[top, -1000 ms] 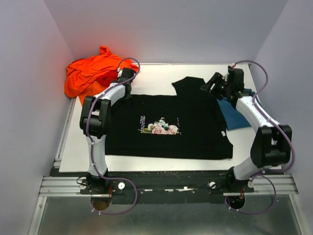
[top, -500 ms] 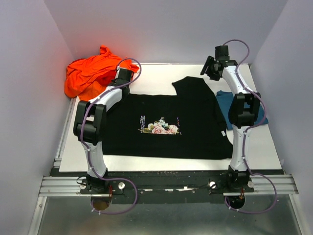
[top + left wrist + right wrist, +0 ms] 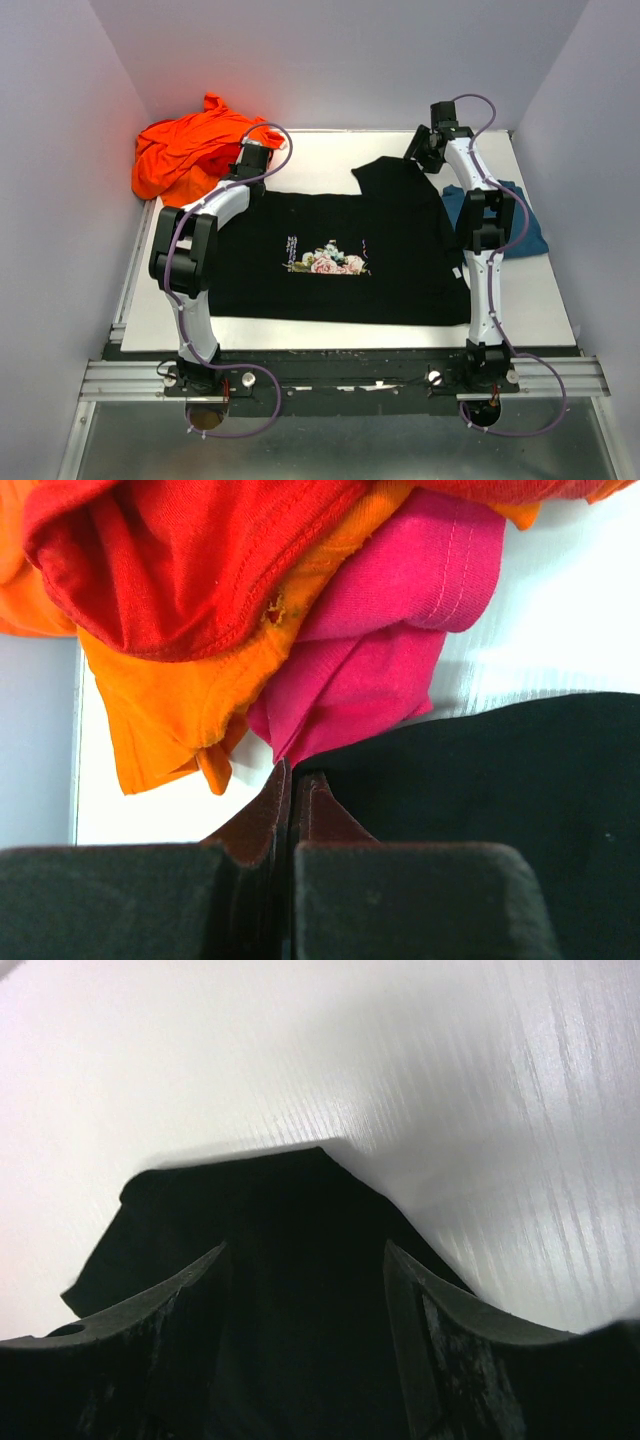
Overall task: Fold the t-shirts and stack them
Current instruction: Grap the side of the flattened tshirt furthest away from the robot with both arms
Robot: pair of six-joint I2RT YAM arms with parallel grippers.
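The black t-shirt (image 3: pixel 270 275) lies flat on the white table (image 3: pixel 320 155), its white-and-pink print (image 3: pixel 328 261) facing up. My left gripper (image 3: pixel 251 164) is at its far left corner. In the left wrist view the left gripper (image 3: pixel 291 776) is shut, its tips on the edge of the black cloth (image 3: pixel 500 780), next to the magenta-pink tee (image 3: pixel 400 630) and orange tee (image 3: pixel 170 710). My right gripper (image 3: pixel 418 152) is open, and in its wrist view (image 3: pixel 305 1260) it straddles the black sleeve (image 3: pixel 290 1200). The teal-blue tee (image 3: pixel 525 235) lies at the right.
The orange pile (image 3: pixel 185 150) is bunched at the back left corner against the wall. Purple-grey walls close in the table on three sides. A metal rail (image 3: pixel 340 378) with both arm bases runs along the near edge.
My right arm has lowered its gripper near the far edge, down over the black sleeve. My left gripper has stayed at the shirt's far left corner.
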